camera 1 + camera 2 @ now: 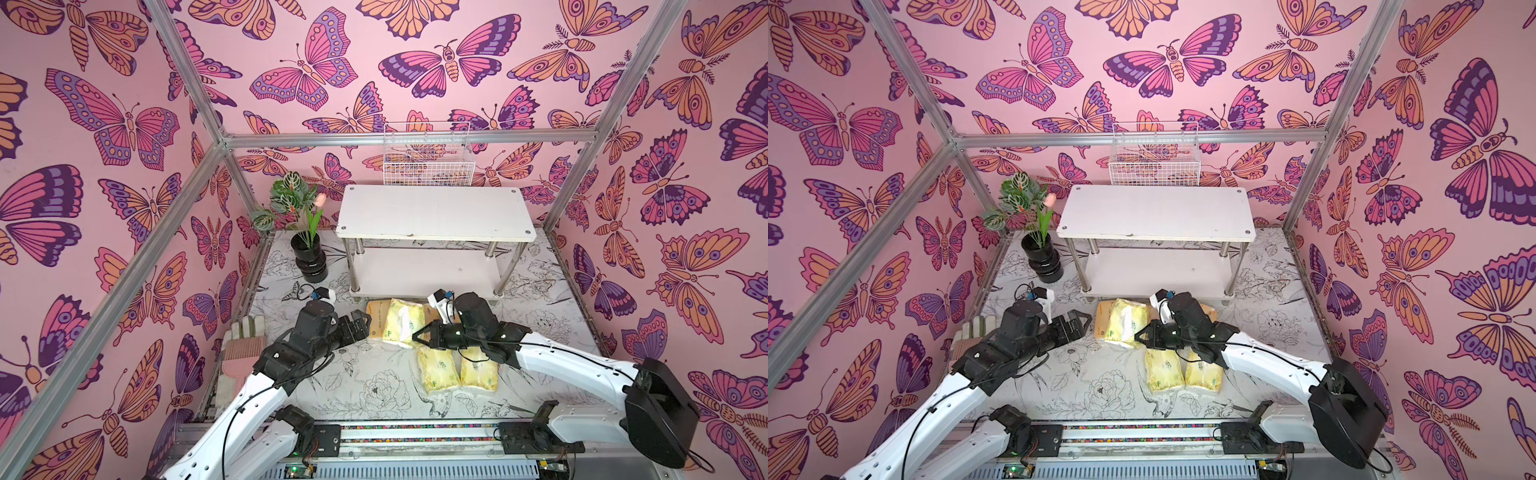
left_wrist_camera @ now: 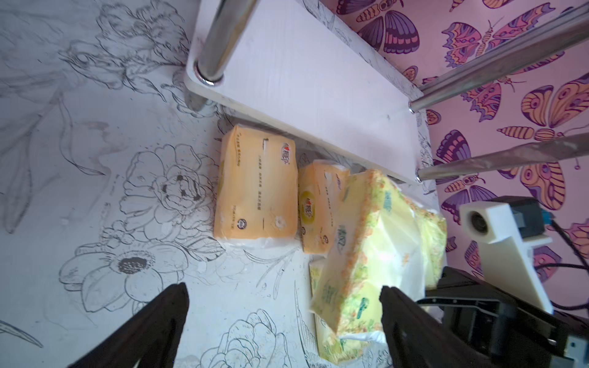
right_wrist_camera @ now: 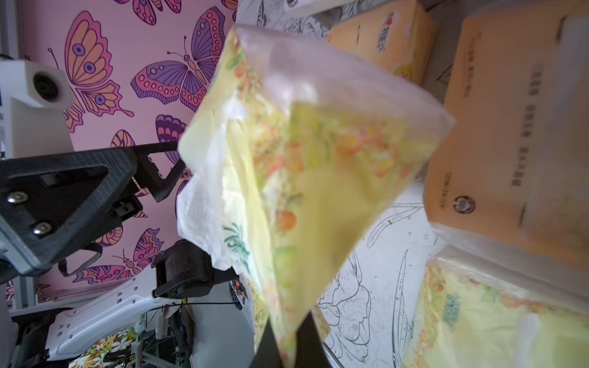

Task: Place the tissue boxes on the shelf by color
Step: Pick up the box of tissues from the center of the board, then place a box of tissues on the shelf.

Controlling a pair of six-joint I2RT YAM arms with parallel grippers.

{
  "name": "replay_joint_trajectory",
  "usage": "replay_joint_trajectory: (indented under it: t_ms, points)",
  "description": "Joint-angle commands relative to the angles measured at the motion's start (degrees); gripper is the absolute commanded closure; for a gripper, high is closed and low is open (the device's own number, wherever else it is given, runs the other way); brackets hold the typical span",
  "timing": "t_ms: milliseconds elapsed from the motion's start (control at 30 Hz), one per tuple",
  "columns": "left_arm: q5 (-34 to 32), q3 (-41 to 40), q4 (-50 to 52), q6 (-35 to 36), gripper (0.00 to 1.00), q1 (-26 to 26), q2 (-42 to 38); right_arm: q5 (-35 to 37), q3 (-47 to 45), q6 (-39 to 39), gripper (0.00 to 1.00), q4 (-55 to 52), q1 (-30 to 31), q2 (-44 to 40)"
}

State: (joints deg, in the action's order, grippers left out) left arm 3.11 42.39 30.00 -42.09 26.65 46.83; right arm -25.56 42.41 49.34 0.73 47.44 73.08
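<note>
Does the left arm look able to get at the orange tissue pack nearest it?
Likely yes. The left end effector stands open facing the orange pack, only bare table between; the yellow-green pack in the right end effector hangs aside.

Left gripper point(image 1: 365, 323) jaws spread, arm reaching forward low; right gripper point(image 1: 415, 336) pinched closed, pointing toward left gripper.

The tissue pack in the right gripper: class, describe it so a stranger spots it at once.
Find the white shelf. In front of its lower tier, the right gripper pinches a pale yellow-green pack, the only one lifted and tilted.
</note>
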Motion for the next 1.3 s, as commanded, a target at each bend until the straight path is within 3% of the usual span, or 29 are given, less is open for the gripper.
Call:
replay_joint_trajectory:
  t_ms: [0,333,733,933,1267]
  points:
    - [-3.6,2.8,4.2,6.8,0.00,-2.5,2.3,2.2,3.6,-2.6,1.00,-2.4,-2.0,-0.1]
    - [-0.5,7.8,4.2,12.0,0.00,-13.8,6.5,7.6,12.2,-1.7,1.00,2.6,-5.0,11.5]
    - [1.8,6.5,3.6,11.9,0.00,-14.3,7.1,4.9,27.0,0.6,1.00,12.0,-8.6,34.1]
    - [3.2,5.6,3.5,11.3,0.00,-14.3,6.7,1.2,35.2,0.7,1.00,9.8,-9.4,42.1]
    - [3.9,5.3,3.4,10.9,0.01,-14.3,6.4,-2.9,34.8,1.2,0.99,10.0,-10.2,43.1]
